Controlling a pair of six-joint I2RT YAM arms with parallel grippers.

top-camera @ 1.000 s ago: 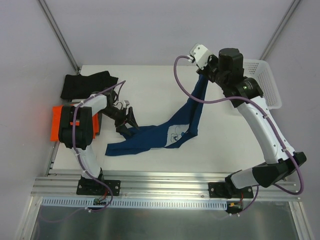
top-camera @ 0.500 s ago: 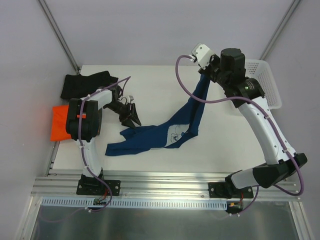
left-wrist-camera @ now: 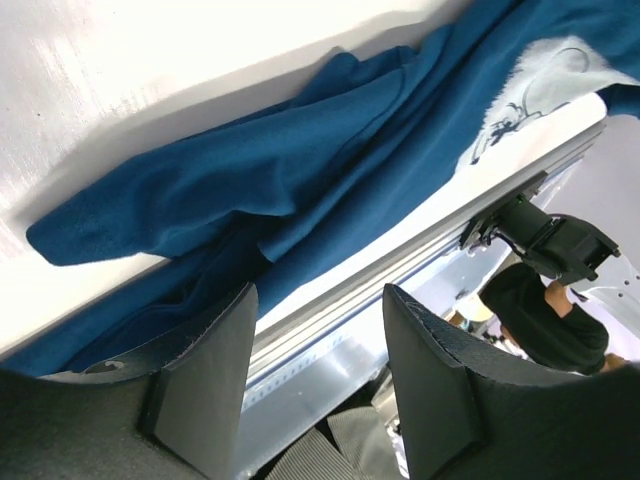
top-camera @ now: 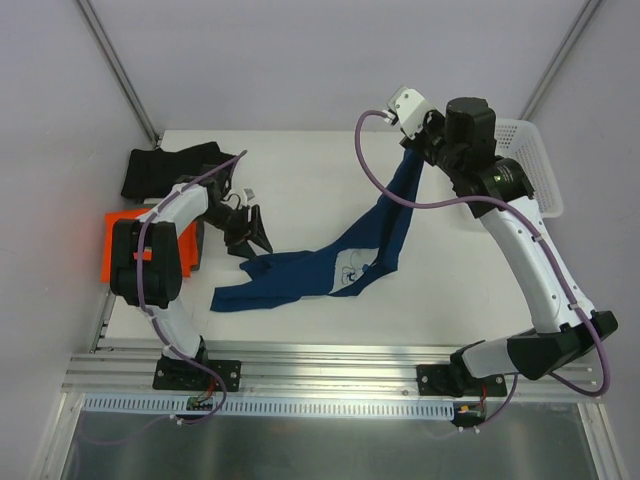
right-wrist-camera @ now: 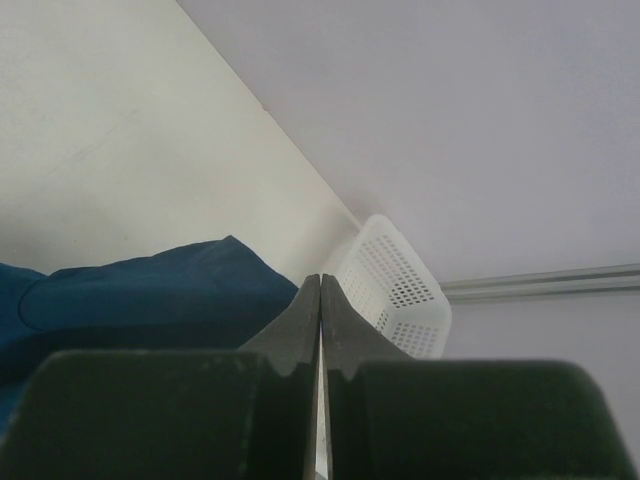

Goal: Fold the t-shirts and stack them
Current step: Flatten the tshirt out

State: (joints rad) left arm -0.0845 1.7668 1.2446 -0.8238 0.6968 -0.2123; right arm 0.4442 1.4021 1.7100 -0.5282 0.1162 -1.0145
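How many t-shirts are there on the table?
4. The navy t-shirt lies across the middle with one end lifted, the orange t-shirt is at the left edge, the black t-shirt at the far left corner. A dark grey one shows under the orange one.

The right arm's dark jaws are pressed flat together. A navy blue cloth t-shirt (right-wrist-camera: pixel 150 300) bunches against their left side above the white worktop (right-wrist-camera: pixel 120 150). Beyond them, a white plastic lattice basket (right-wrist-camera: pixel 395 285) stands at the worktop's edge.
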